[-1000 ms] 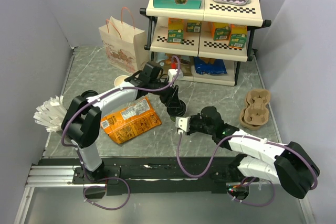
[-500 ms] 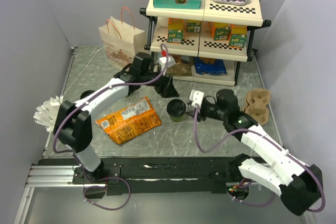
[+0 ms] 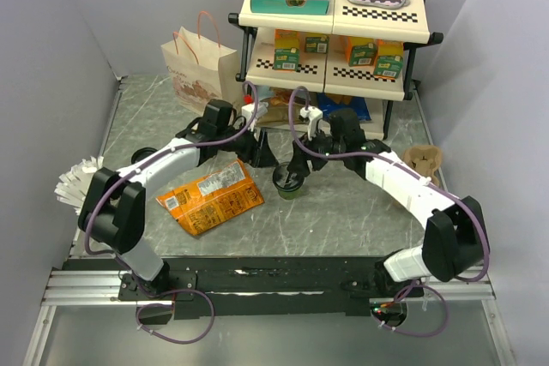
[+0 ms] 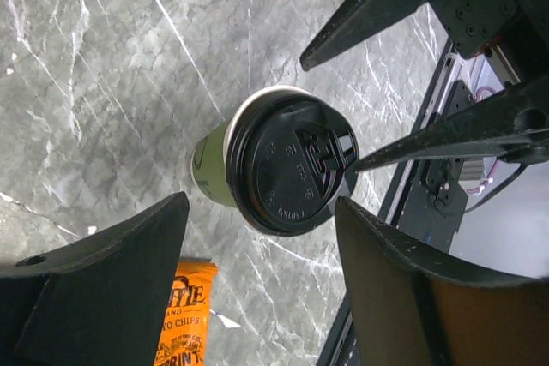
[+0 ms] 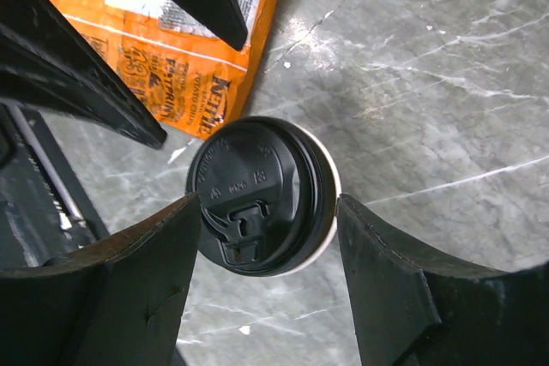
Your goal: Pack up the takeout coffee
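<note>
**Lidded takeout coffee upright, not gripped**

Stands on the worktop near the orange chip bag, in front of the shelf rack, well apart from the paper bag. Framed from above by left fingers and right fingers. Both pairs spread wide, clamped on nothing. Cannot tell whether any tip brushes the black lid.

Handling, as a guess: light and stiff enough to lift, but thin paper wall, so dents under a hard squeeze. Fill level hidden; sloshy if full. Slick plastic lid, could pop off if grabbed there. Best taken around the green wall below the rim, moderate squeeze, kept vertical.

Containers: paper bag upright at back left, mouth up, inside not visible. Cardboard cup carrier at right, partly hidden by the right arm, wells seemingly empty. Shelf rack stocked with cartons and packets.
</note>
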